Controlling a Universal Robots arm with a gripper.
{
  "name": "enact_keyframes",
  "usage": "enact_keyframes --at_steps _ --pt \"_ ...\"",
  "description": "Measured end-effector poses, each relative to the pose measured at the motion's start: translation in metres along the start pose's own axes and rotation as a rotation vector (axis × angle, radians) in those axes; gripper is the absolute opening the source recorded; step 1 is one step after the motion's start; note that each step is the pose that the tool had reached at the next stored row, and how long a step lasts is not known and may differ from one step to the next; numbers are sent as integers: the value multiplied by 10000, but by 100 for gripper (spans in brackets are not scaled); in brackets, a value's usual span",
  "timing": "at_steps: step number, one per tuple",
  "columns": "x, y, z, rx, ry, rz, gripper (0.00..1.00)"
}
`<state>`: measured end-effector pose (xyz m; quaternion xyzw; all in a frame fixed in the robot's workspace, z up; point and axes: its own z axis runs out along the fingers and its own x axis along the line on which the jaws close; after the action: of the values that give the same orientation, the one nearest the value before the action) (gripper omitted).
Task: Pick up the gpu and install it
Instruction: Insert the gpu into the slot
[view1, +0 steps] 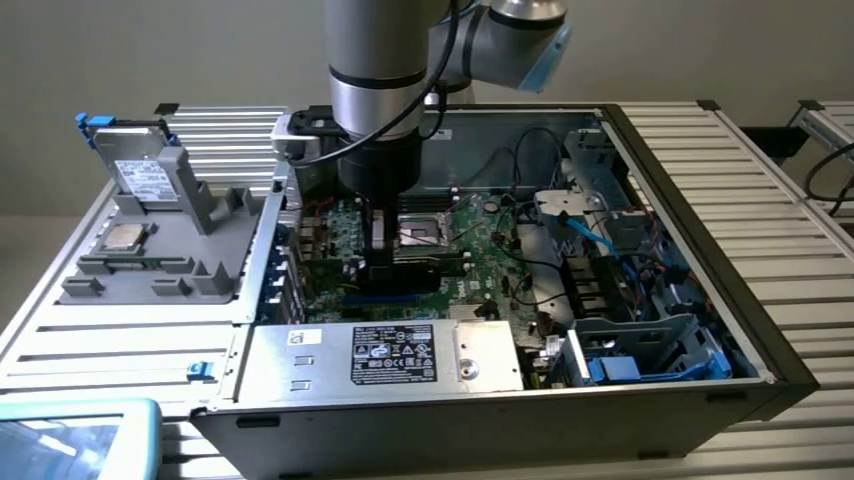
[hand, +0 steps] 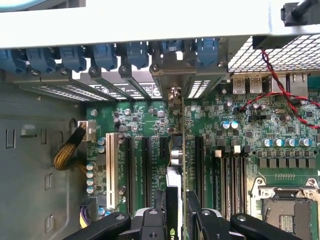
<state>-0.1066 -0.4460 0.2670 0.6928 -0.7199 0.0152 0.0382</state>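
Gripper (hand: 176, 210) is clamped on the gpu (hand: 176, 150), with one black finger (hand: 159, 202) pressed against each flat face of the card. The gpu stands on edge above the motherboard (hand: 145, 120), lined up along the long black slots (hand: 131, 165) and lying between two of them. Its far end carries a metal bracket (hand: 172, 80), which reaches the row of perforated slot covers (hand: 107, 90) at the rear wall of the case, beneath a line of blue clips (hand: 105, 55). Whether the lower edge of the card is seated in a slot cannot be told. A processor socket (hand: 287, 210) lies on the same board, well to one side of the card, and a twisted red and black wire pair (hand: 280, 85) crosses the board near the rear ports. A yellow braided cable (hand: 67, 150) plugs in just beside the white slot (hand: 110, 170). In the exterior view the arm (view1: 378, 60) descends from above into the computer case (view1: 694, 200), which lies on its side on a slatted table (view1: 134, 330). The gripper sits over the motherboard, just to the exterior view's left of the socket. A labelled power supply (view1: 387, 355) fills the near edge of the case. A grey holder (view1: 174, 210) stands on the table at the exterior view's left, apart from the case.
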Motion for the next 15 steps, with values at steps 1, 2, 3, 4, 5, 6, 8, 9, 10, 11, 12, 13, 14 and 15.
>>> enact_keyframes --at_steps 1,2,3,4,5,6,8,9,10,11,12,13,14,15 --pt "3 -2 0 -4 0 -1 28" --pt "5 -1 0 -6 1 0 28" --pt "7 -1 1 -7 0 0 28" --pt "8 -2 0 -7 1 0 28" --pt "8 -2 1 -8 1 1 28" --pt "9 0 4 -7 0 3 28" --pt "9 5 7 -8 0 11 28" --pt "9 5 7 -8 0 11 28" --pt "9 5 7 -8 0 11 28" --pt "9 8 7 -9 1 15 28" --pt "9 18 9 -8 -2 21 28" --pt "9 24 11 -7 -2 26 28" --pt "8 25 11 -7 -2 28 28" --pt "9 26 11 -9 -1 28 28"
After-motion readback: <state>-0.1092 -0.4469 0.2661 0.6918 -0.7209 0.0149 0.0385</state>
